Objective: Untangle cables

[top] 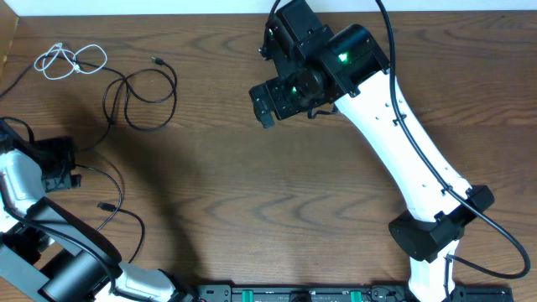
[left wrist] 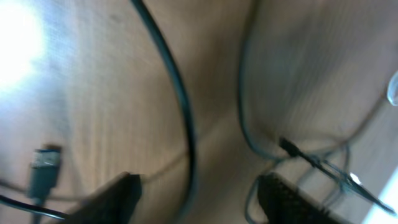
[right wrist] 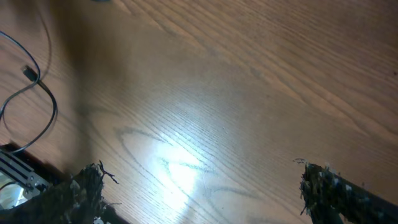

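Observation:
A short white cable lies bunched at the far left. A black cable lies looped to its right, running through it. A second black cable curves by my left gripper at the left edge. In the blurred left wrist view that black cable runs between the open fingers, with its plug at the left and a thinner cable at the right. My right gripper hovers open and empty over bare wood. A black cable shows at the left of the right wrist view.
The wooden table fills the view. The right arm's white body crosses the right side, with a thick black arm cable along it. A black rail runs along the front edge.

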Controlling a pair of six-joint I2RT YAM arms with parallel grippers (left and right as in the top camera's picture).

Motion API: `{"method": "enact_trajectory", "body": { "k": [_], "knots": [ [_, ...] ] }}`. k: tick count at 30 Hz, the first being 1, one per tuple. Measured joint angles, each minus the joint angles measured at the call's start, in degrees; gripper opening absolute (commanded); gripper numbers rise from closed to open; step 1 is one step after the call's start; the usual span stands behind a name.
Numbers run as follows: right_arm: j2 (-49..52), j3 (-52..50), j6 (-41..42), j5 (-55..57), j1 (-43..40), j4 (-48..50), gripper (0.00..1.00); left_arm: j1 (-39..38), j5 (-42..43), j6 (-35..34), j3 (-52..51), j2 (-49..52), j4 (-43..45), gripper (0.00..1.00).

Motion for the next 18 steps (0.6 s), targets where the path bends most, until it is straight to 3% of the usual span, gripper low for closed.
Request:
{"method": "enact_trajectory", "body": {
  "k": [8, 13, 18],
  "knots": [
    [0.0, 0.0, -0.6, 0.5, 0.0, -2.4, 0.99, 0.0, 3.1, 3.1, 0.1, -3.1, -3.9, 0.93],
    [0.0, 0.0, -0.9, 3.4, 0.0, -2.8, 0.99, 0.0, -1.1, 4.8, 0.2, -11.5, -6.3, 0.93],
    [-0.2, 0.0, -1.1, 4.6, -0.8, -2.9, 0.99, -2.3, 0.6, 10.4, 0.5, -21.3, -6.6, 0.93]
  ]
}}
